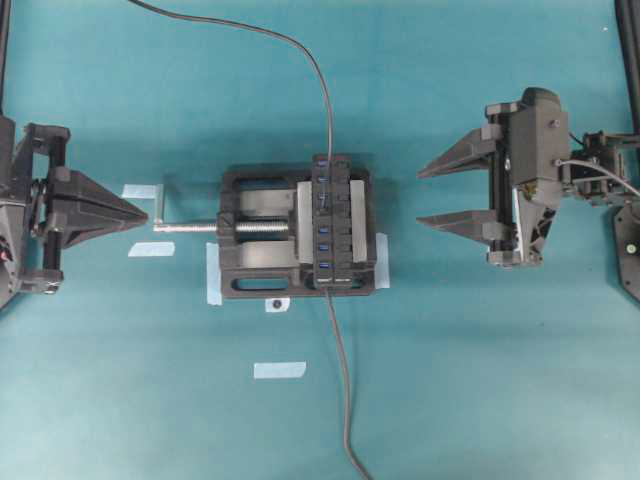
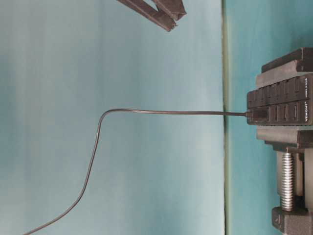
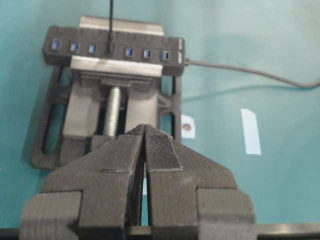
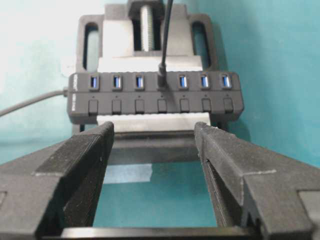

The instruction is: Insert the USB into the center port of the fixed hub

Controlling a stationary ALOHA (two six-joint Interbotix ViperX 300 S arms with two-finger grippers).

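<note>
The USB (image 4: 162,79) is seen plugged into the middle slot of the fixed hub (image 4: 155,97), which is clamped in a black vise (image 1: 255,245) mid-table. The left gripper (image 1: 140,213) is closed and empty; the right gripper (image 1: 425,197) is spread wide, apparently holding nothing.

Robot lab bench, teal mat (image 1: 480,380), tape marks (image 1: 279,370), clamped vise (image 1: 262,245)

Teal table top (image 1: 480,380) fills the view, evenly lit; pale tape strips (image 1: 279,370) lie toward its near edge
</note>
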